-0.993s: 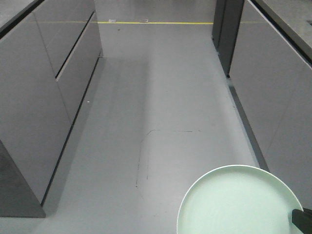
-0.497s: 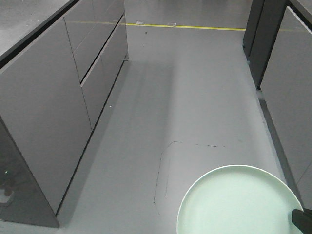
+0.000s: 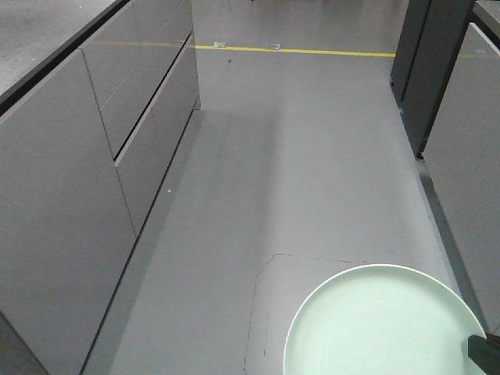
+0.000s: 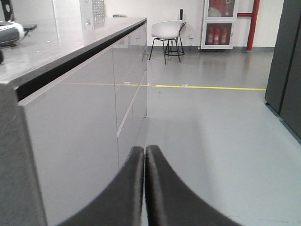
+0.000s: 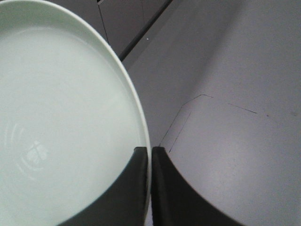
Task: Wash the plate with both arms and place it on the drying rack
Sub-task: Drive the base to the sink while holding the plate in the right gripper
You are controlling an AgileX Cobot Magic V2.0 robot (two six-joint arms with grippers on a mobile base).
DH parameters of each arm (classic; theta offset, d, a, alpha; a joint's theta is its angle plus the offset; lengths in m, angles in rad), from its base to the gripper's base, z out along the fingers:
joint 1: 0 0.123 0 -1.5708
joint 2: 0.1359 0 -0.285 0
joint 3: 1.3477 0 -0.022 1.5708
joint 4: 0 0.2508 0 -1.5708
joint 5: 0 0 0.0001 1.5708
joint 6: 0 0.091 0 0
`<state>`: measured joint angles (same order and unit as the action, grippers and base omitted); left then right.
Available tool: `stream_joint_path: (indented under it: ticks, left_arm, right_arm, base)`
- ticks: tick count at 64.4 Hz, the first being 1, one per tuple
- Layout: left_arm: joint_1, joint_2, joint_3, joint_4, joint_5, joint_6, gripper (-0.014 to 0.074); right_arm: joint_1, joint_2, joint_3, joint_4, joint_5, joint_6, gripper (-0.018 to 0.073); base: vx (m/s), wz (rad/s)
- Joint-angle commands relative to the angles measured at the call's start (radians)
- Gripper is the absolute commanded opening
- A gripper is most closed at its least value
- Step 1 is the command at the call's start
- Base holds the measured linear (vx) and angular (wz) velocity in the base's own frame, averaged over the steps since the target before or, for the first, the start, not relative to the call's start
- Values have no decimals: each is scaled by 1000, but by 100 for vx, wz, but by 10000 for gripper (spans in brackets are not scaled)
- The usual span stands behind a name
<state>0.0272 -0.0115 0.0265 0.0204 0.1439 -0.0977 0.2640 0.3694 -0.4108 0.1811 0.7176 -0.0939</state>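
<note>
A pale mint-green plate (image 3: pixel 375 328) hangs level above the grey floor at the front view's lower right. My right gripper (image 5: pixel 149 151) is shut on the plate (image 5: pixel 61 122), its rim pinched between the two black fingers; a black part of that arm shows at the plate's right edge (image 3: pixel 486 351). In the left wrist view my left gripper (image 4: pixel 144 149) is shut with nothing between its fingers, facing down the aisle beside a grey counter. The drying rack is out of view.
Grey cabinets with drawers (image 3: pixel 94 164) line the left of the aisle, dark cabinets (image 3: pixel 461 109) the right. A yellow floor line (image 3: pixel 297 51) crosses far ahead. A white chair (image 4: pixel 167 33) and red pipes stand at the far wall.
The view has swung and shifted: the left cabinets loom larger and nearer, the right cabinets have slid toward the edge. The plate keeps the same place in the frame.
</note>
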Motion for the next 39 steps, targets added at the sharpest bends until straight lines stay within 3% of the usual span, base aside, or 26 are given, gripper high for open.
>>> stream_joint_path:
  ticks: [1,39]
  left_arm:
    - [0,-15,22,1,-80,-7,-6]
    - [0,-15,22,1,-80,-7,-6]
  right_arm:
    - [-3,6,-29,8,-67,-2,-8]
    - [-3,6,-29,8,-67,-2,-8]
  base:
    - [34,-7]
    - [34,-9]
